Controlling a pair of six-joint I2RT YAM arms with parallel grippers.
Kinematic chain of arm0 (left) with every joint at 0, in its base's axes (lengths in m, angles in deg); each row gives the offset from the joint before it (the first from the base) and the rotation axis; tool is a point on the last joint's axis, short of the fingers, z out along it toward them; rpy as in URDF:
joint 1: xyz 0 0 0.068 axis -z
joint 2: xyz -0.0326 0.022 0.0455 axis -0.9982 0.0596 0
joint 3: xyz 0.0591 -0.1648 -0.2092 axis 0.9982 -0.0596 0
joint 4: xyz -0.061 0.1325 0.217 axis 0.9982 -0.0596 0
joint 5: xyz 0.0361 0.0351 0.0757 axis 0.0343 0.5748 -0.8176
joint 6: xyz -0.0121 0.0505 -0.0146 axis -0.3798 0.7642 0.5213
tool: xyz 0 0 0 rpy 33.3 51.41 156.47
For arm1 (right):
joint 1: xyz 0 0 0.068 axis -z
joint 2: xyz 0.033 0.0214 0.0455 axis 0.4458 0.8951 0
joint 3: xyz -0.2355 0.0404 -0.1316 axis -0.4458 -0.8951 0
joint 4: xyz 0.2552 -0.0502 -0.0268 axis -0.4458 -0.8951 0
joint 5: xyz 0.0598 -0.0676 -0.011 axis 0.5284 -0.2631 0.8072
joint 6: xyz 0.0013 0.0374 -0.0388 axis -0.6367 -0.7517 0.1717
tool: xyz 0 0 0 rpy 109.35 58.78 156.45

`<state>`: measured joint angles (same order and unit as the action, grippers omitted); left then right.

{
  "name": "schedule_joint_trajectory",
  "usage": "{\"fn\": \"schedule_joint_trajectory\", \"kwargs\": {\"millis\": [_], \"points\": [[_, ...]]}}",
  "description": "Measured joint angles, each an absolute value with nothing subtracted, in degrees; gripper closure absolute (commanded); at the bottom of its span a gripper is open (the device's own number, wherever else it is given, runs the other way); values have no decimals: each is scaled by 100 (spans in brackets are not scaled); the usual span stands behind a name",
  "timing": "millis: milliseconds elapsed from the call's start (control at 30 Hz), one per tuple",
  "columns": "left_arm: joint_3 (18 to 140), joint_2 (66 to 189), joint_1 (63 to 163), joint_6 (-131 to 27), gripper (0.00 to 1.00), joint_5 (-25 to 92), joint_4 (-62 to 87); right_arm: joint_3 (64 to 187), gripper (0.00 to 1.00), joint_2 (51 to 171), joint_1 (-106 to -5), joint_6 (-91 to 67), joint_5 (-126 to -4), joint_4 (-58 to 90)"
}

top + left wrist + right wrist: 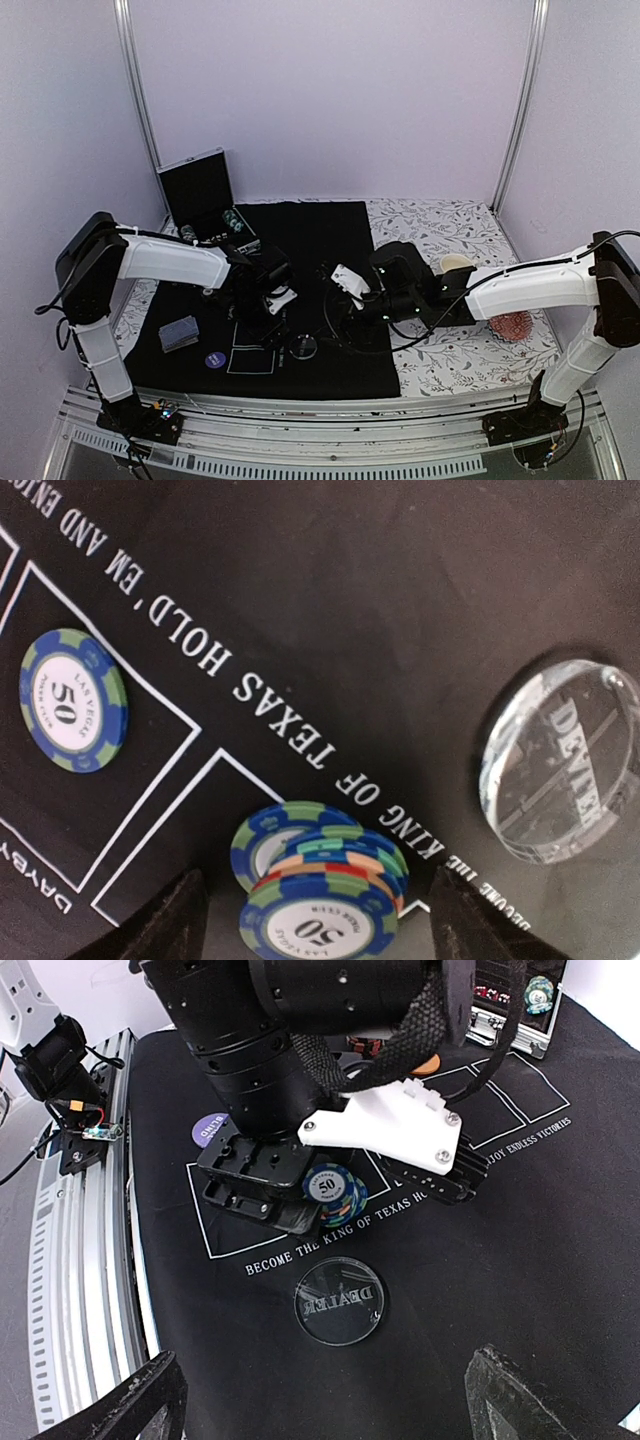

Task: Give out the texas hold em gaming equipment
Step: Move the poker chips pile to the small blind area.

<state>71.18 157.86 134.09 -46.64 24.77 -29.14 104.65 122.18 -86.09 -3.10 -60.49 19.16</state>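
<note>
While a single blue chip lies at left on the black mat, the left tool stands open around a chip stack. The clear dealer disc lies beside it. The right tool is open, holding nothing.

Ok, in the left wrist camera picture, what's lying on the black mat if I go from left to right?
First the single blue 50 chip → then the stack of poker chips → then the clear dealer disc.

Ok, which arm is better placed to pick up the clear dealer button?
Probably right: the right gripper, open, faces the dealer button squarely, while the left gripper straddles the chip stack.
</note>
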Motion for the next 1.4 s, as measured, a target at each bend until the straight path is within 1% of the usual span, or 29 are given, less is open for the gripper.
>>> {"fn": "schedule_joint_trajectory", "kwargs": {"millis": [67,333,433,567,600,633,933,1133,1267,1400], "points": [[7179,15832,13422,-4644,29,2414,-2960,10451,1,12214,-8609,-310,-6049,1914],[7361,15974,13431,-4598,50,2366,-3047,10430,1,12211,-8609,-310,-6051,1910],[7374,15990,13452,-4587,64,2361,-3036,10384,1,12209,-8609,-310,-6051,1906],[7393,15998,13470,-4539,87,2361,-3021,10377,1,12209,-8609,-312,-6051,1895],[7391,15998,13470,-4548,96,2361,-3014,10377,1,12209,-8609,-312,-6051,1892],[7391,15998,13470,-4544,100,2359,-3014,10377,1,12209,-8609,-312,-6051,1892],[7063,15740,13341,-4742,100,2346,-2907,10377,1,12201,-8609,-312,-6051,1888],[6395,15072,12659,-5114,100,2466,-3056,10368,1,12198,-8609,-312,-6051,1892],[6379,14794,12320,-5293,100,2326,-3248,10268,1,12163,-8609,-310,-6051,1932],[6440,14866,12084,-5346,100,2134,-3388,10189,1,12124,-8609,-299,-6049,1934]]}}
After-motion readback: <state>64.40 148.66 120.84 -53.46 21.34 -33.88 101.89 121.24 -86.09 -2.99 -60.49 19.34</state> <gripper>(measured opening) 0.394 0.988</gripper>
